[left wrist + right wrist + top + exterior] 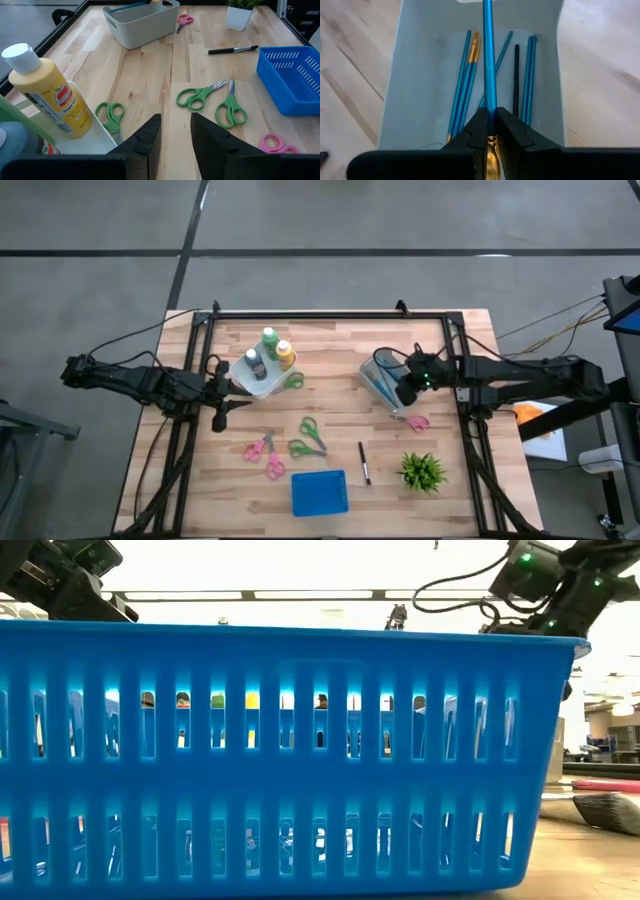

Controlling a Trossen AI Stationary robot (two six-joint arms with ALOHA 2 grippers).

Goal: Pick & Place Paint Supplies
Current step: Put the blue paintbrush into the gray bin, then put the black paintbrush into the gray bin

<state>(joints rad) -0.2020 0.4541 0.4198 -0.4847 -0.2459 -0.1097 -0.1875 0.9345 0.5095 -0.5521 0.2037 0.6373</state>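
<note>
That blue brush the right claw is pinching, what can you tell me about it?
The blue brush is thin and long, with a smooth bright blue handle and a gold metal collar showing between the fingers of the right gripper, which is shut on it. It is held above the pale bin, pointing along its length, and appears clear of the brushes lying inside: several blue-handled, one dark. Its bristle end is hidden.

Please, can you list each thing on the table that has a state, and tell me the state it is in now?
Right gripper: jaws shut on blue brush, above the grey bin.
Left gripper: jaws slightly apart, holding nothing.
Brushes in bin: lying flat inside.
Yellow bottle: upright, capped, in its tray.
Green bottle: upright.
Dark grey bottle: upright.
Black brush: lying on the table, not yet picked.
Blue basket: upright.
</note>
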